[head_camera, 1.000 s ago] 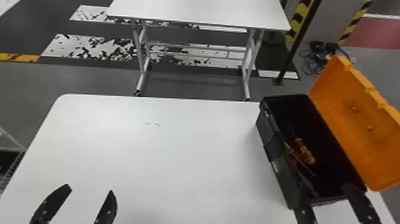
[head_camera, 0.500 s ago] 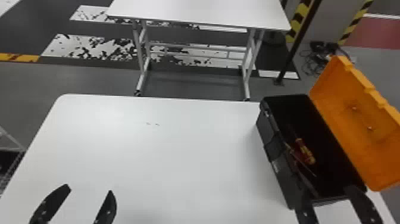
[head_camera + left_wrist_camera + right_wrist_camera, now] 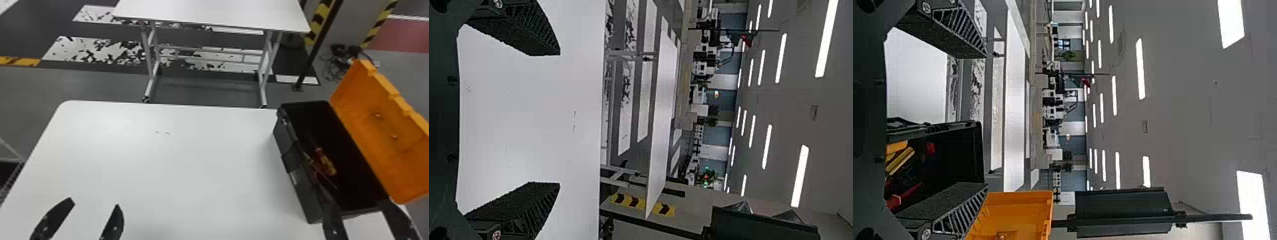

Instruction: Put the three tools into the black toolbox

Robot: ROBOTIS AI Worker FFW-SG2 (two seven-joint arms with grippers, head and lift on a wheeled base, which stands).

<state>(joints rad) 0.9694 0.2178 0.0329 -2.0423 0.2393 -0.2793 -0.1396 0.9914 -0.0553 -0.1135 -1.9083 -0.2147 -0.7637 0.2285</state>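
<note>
The black toolbox stands at the table's right side with its orange lid swung back. Inside lie red and yellow tools; their exact number is hard to tell. My right gripper is open over the toolbox's near end. My left gripper stands open above the table's near left, nothing between its fingers. In the left wrist view the left gripper has its fingers wide apart. In the right wrist view the right gripper is likewise spread, with yellow and red tool handles inside the toolbox.
The white table spreads left of the toolbox. Beyond it stand a second white table and a dark pole, with cables on the floor. A wire rack is beside the table's left edge.
</note>
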